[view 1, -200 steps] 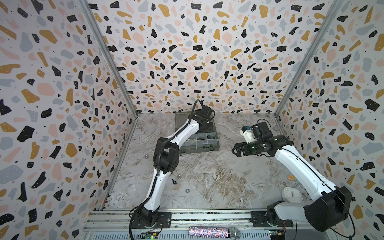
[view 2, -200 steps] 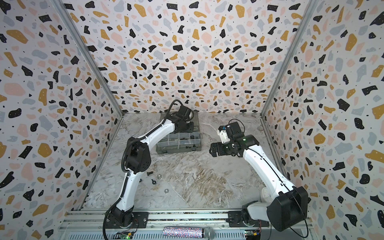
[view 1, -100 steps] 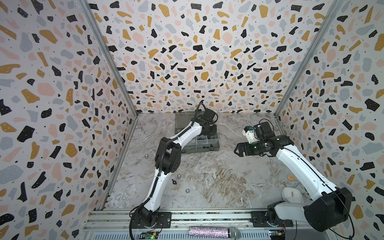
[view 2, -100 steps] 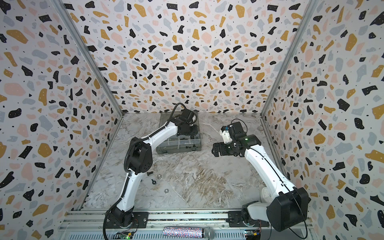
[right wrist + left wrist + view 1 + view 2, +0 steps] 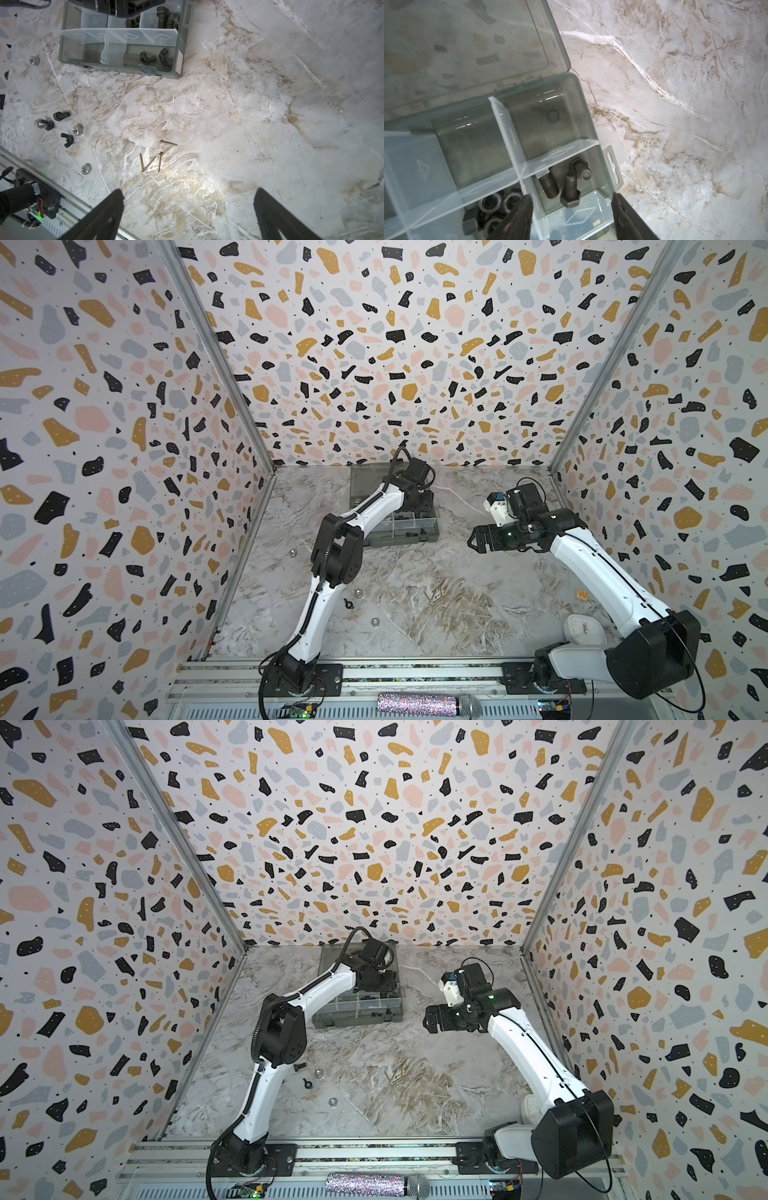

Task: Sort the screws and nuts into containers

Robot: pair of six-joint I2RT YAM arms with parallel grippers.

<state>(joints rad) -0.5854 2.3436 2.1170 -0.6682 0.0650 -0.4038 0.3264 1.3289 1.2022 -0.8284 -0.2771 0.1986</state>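
Left claw [image 5: 572, 197]: jaws apart, gripping nothing, poised over end compartment of organizer box [image 5: 588, 116]. Black bolts [image 5: 569, 187] lie in that compartment; black hex nuts [image 5: 496, 205] in neighbouring one. Lid [image 5: 467, 41] open flat. Boxed wing nuts [image 5: 153, 58], two, in front compartment. Right claw [image 5: 189, 193]: spread wide, empty, above bare surface [image 5: 270, 124]. Loose on surface, well apart from box: four brass wood screws [image 5: 153, 160], silver hex nuts [image 5: 77, 130], stray black bolt [image 5: 61, 115], loose wing nut [image 5: 67, 139].

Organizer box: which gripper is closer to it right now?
Left. The left gripper hovers over the organizer box, open above its compartment of screws. The right gripper hangs open to the box's right in a top view, apart from it.
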